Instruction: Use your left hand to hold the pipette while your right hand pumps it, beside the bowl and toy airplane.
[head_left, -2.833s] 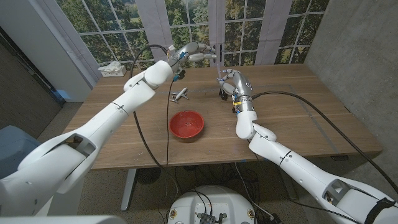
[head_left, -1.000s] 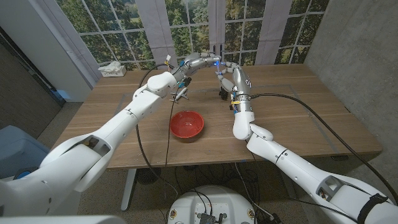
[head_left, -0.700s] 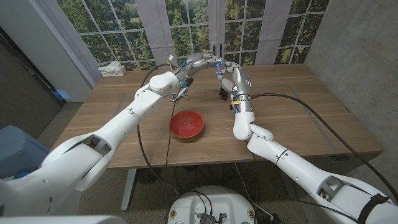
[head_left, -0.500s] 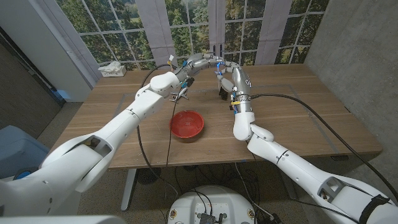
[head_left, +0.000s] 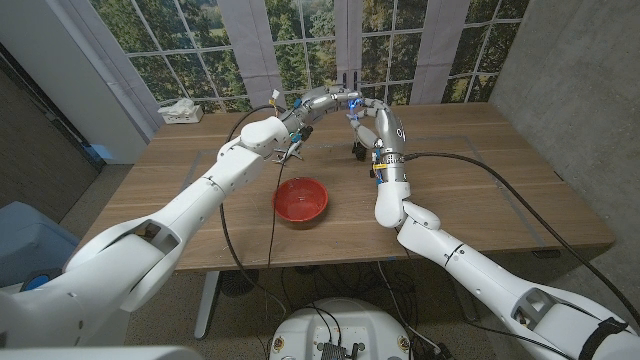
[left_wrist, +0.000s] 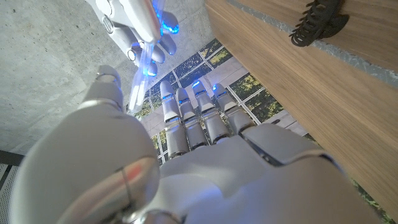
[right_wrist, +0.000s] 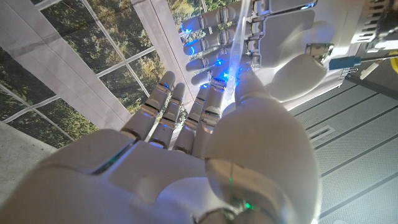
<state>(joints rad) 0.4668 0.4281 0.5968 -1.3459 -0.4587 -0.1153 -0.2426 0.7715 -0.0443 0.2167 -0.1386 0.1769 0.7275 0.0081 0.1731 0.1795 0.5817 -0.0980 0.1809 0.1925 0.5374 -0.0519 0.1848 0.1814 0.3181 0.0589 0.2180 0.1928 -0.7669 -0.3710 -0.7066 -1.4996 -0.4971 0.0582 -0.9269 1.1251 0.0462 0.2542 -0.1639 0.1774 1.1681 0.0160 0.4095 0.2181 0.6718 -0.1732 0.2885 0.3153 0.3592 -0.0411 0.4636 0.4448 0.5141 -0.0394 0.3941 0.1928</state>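
1. Pipette (right_wrist: 236, 43) stands between the two hands, raised above the table's far side, pinched by the right hand.
2. Left hand meets it; a firm hold seems unclear. Keep the right steady, squeeze only the bulb.
3. Bowl (head_left: 301, 200) and toy airplane (head_left: 291, 152) lie below.
4. Bulb is hidden behind fingers.

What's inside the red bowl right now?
Nothing that shows: the red bowl has a bare red bottom in the head view. Its near wall hides a strip of the inside.
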